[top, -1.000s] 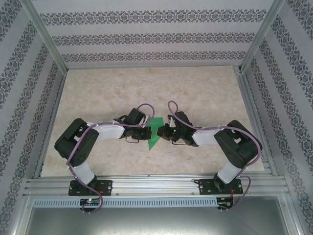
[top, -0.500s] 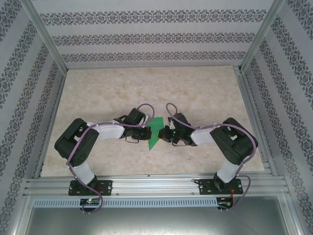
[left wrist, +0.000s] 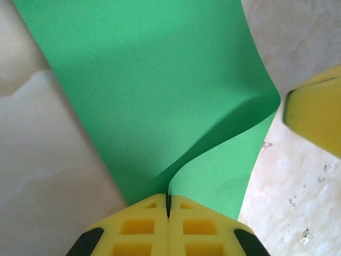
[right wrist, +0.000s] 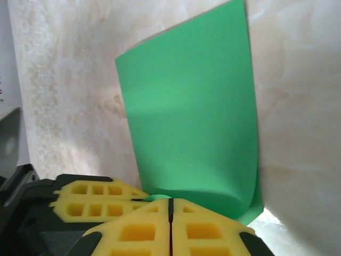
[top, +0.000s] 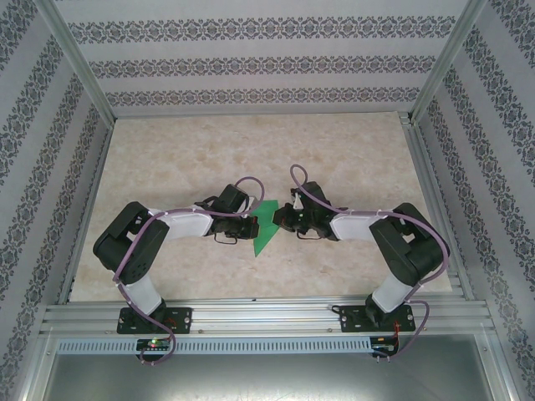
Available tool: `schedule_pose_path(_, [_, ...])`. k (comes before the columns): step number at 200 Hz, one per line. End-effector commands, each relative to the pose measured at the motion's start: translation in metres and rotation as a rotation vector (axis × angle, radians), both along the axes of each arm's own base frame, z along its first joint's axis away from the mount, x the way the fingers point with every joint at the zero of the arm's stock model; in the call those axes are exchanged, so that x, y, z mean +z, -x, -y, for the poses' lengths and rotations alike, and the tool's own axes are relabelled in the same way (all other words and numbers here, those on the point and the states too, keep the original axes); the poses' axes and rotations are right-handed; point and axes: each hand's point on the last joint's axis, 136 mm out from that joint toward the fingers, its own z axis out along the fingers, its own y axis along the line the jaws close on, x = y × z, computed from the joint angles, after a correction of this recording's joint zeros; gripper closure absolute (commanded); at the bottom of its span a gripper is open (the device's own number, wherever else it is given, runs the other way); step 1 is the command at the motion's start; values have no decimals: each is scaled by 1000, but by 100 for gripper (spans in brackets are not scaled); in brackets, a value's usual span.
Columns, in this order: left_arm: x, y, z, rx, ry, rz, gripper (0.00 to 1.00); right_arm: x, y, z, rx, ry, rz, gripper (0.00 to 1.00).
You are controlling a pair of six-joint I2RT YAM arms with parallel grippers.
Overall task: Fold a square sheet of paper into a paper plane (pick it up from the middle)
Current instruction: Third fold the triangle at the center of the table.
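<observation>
The square sheet of paper (top: 266, 224) is bright green and bent into a loose fold between my two grippers at the table's middle. My left gripper (top: 249, 227) is shut on the sheet's near edge (left wrist: 160, 106), and the paper curls up from its fingertips (left wrist: 168, 198). My right gripper (top: 281, 219) is shut, its tips just short of the rounded fold (right wrist: 192, 133), with no paper seen between its pads (right wrist: 170, 202). One right finger (left wrist: 314, 114) shows beside the fold's edge. The left gripper's yellow fingers (right wrist: 90, 200) lie close at the left.
The beige marble tabletop (top: 251, 150) stretches behind the grippers. Patterned walls and aluminium posts (top: 75, 67) ring the table, with a metal rail (top: 267, 317) along the near edge by the arm bases.
My right gripper has moved right and slightly away from the bases, farther from the paper's fold. The left gripper has held still on the sheet.
</observation>
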Motion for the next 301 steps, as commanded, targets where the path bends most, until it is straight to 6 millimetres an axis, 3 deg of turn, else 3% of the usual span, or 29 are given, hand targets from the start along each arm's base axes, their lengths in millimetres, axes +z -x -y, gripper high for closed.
schedule_pose_path(1, [-14, 9, -13, -9, -64, -51, 98, -21, 0, 10, -12, 63, -35, 93])
schedule_pose_path(30, [-14, 9, -13, -9, -65, -50, 98, -50, 8, 29, -44, 142, -77, 93])
schedule_pose_path(47, [-14, 9, -13, -11, -67, -50, 98, -53, 9, 33, -52, 145, -87, 93])
schedule_pose_path(106, [-13, 9, -13, -11, -65, -50, 98, 3, -11, 21, -33, 30, 10, 91])
schedule_pose_path(124, [-13, 8, -13, -10, -63, -50, 98, 6, -14, 15, -21, 3, 13, 91])
schedule_pose_path(172, [-13, 9, -13, -9, -64, -53, 98, -16, -9, 10, -14, -20, -44, 92])
schedule_pose_path(201, [-12, 9, -13, -12, -65, -52, 98, -51, 4, 31, -54, 103, -112, 93])
schedule_pose_path(215, [-12, 9, -13, -12, -67, -50, 98, -57, 7, 38, -61, 134, -122, 93])
schedule_pose_path(236, [-12, 8, -13, -13, -65, -49, 98, -44, 3, 36, -51, 126, -90, 93])
schedule_pose_path(268, [-11, 9, -12, -15, -63, -51, 98, 1, -9, 28, -27, 88, 17, 92])
schedule_pose_path(301, [-9, 6, -11, -15, -59, -47, 98, 27, -4, 0, 50, -23, 54, 91])
